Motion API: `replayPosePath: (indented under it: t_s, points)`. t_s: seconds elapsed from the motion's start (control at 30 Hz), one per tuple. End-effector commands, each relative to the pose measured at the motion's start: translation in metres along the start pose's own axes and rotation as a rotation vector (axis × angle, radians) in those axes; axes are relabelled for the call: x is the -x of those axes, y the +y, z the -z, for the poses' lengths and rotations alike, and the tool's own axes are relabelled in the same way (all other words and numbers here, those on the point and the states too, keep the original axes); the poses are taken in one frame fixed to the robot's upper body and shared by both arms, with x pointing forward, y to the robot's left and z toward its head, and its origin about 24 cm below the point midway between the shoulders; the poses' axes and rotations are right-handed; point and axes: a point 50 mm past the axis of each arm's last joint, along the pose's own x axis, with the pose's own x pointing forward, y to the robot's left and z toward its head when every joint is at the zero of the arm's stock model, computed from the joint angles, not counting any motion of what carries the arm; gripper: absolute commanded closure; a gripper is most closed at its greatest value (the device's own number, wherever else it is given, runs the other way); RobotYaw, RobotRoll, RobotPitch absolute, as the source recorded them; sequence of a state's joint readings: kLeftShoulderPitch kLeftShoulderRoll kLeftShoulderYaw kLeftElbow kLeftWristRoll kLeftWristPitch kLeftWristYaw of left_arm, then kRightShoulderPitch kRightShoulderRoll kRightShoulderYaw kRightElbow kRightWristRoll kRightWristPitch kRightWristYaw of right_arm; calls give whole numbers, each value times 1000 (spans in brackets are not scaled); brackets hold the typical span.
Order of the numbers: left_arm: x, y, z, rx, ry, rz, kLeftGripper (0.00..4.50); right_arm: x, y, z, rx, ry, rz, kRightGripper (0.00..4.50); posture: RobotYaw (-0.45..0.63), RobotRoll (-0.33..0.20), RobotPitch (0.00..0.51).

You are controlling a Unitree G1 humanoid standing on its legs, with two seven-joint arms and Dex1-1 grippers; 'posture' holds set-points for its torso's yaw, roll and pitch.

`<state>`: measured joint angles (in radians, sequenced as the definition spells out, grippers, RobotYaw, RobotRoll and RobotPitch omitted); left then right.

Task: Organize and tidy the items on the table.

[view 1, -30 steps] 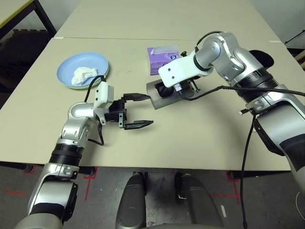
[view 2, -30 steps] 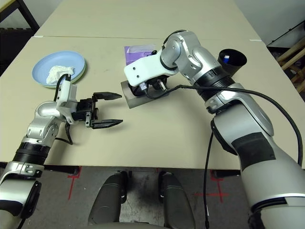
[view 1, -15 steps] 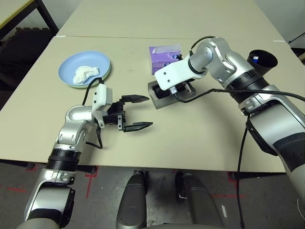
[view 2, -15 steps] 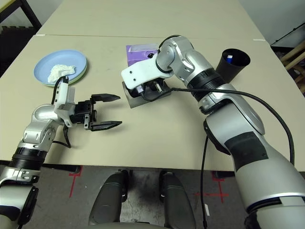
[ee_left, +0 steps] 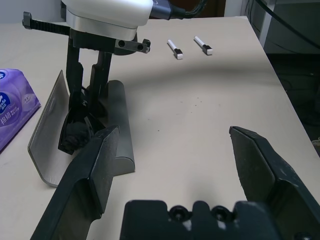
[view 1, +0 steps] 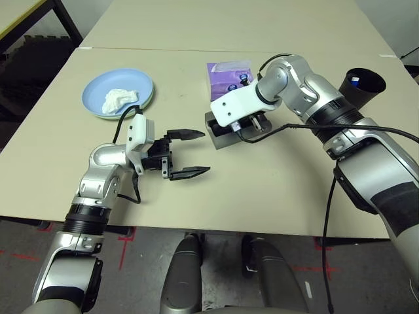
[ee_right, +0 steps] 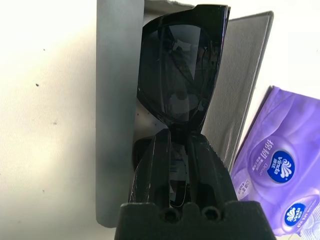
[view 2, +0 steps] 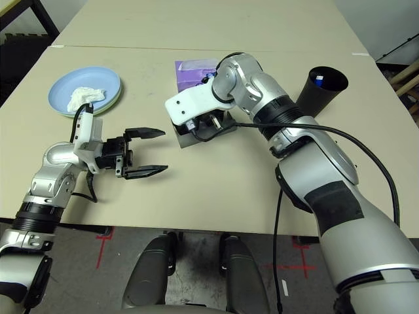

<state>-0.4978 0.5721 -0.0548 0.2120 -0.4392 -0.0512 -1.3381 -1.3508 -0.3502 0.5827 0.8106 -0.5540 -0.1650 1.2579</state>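
Right gripper (ee_right: 177, 150) is clenched on the black sunglasses (ee_right: 180, 65), holding them inside the open grey glasses case (ee_left: 82, 135). Left gripper (view 1: 186, 154) hovers released beside the case.

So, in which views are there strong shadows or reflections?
Left wrist view: the right gripper throws a soft shadow across the table. Right wrist view: the black sunglasses reflect pale glints, in the grey glasses case.
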Motion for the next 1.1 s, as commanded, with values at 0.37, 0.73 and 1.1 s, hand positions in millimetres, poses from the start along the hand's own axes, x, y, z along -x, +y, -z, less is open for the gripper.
replayPosePath:
  t_s: [0.37,0.73,1.1]
  points:
    - [0,-2,2,-10,24,28,0,7,3,3,-19,-1,-56,4139,217,0,210]
    - [0,-1,3,-12,28,18,0,5,6,1,-20,-5,-71,3789,221,0,205]
    - [1,2,5,-14,30,14,0,23,-3,-7,-22,-41,-6,39,183,0,190]
